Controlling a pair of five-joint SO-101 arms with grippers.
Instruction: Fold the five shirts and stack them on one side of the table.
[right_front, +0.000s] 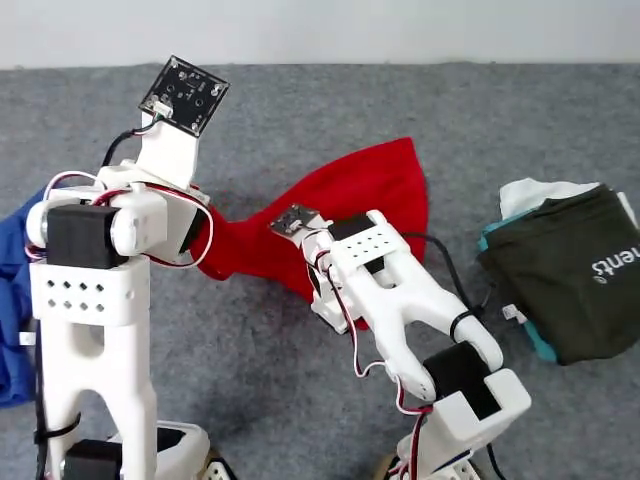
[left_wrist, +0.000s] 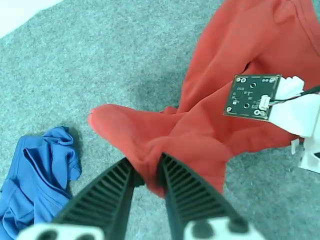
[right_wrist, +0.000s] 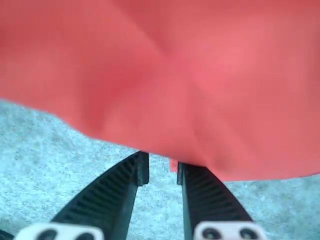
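The left claw (left_wrist: 147, 172) clamps a bunched fold of the red shirt (left_wrist: 240, 45) while the right claw (right_wrist: 160, 169) nips only its hem, so pulling apart could slip that thin hold.

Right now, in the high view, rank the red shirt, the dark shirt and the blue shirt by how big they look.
1. The red shirt and the dark shirt look about alike. The red one is partly covered, so I won't rank them.
2. The blue shirt shows the least, but it is cut off at the picture's edge.
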